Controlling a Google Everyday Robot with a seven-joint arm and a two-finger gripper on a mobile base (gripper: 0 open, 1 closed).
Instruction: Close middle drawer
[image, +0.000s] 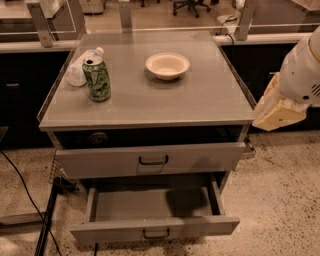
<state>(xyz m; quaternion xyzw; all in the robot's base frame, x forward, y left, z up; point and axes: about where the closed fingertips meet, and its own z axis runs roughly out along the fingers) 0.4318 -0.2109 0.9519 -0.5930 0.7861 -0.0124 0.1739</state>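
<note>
Your middle drawer (155, 231) is pulled far out, low on the cabinet (210, 100) — its long tray is showing. Your gripper (278, 112) hangs at the right, beside the cabinet's top, apart from the drawer — you cannot tell if it is spread or pressed together.

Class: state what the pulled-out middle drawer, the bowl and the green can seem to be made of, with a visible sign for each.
Middle drawer: probably sheet metal, matte grey, thin flat walls. Bowl: maybe paper or plastic, matte cream, thin rim. Can: likely aluminium, green print, silvery lid. The gripper hangs beside the right edge of the cabinet.
</note>
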